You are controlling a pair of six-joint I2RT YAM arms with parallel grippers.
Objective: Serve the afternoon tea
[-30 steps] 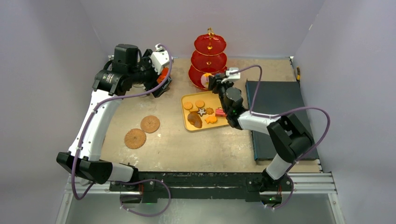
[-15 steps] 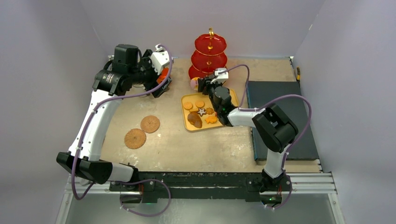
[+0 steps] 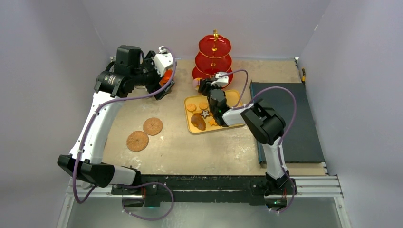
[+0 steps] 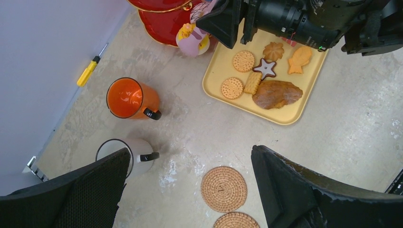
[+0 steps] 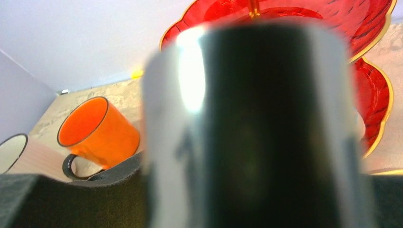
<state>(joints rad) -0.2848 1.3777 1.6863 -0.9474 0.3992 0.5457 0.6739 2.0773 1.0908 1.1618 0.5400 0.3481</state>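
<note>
Red stand (image 3: 213, 46): back of bench (image 3: 180, 147), three tiers.
Pink pastry (image 4: 192, 39): beside bottom tier, at right fingers (image 4: 222, 26); whether clamped, cannot tell.
Left fingers (image 4: 294, 190): apart, empty, above white mug (image 4: 137, 151) and coasters (image 4: 223, 188).
Orange mug (image 4: 129, 99): near stand.

stand (image 3: 213, 57): was red, gold-rimmed
orange mug (image 4: 130, 99): was orange, black handle
white mug (image 4: 140, 149): was white, black rim and handle
coasters (image 4: 224, 188): were brown, woven rings
tray (image 4: 215, 78): was yellow
star (image 4: 265, 68): was dark brown, white centre
croissant (image 4: 277, 93): was glazed brown
screwdriver (image 4: 89, 70): was yellow-handled
tabletop (image 4: 190, 137): was mottled beige
</note>
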